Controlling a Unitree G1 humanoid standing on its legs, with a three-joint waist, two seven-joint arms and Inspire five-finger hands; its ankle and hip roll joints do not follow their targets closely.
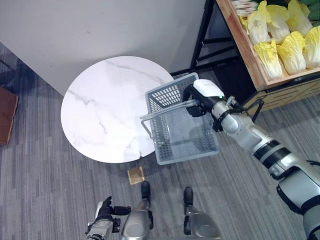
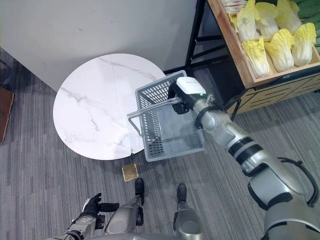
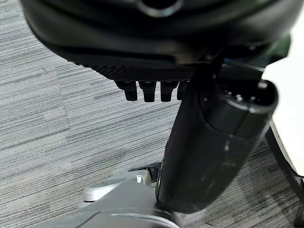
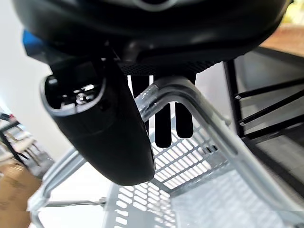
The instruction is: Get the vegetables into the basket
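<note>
L hand (image 1: 104, 214) low, relaxed; R hand (image 1: 200, 100) grips basket (image 1: 186, 131) handle (image 1: 165, 111); cabbages (image 1: 280, 42) apart.

- A round white marble table (image 1: 100, 107) is seen on grey carpet (image 1: 45, 190).
- Napa cabbages (image 1: 280, 42) are laid in a wooden shelf crate (image 1: 250, 60).
- A small tan square (image 1: 136, 175) lies on the carpet.

The basket (image 1: 182, 127) hangs from the right hand (image 1: 200, 97), partly over the desk (image 1: 107, 107) at the hand's left. The cabbages (image 1: 280, 42) lie on the shelf (image 1: 252, 65), behind the hand to its right.
</note>
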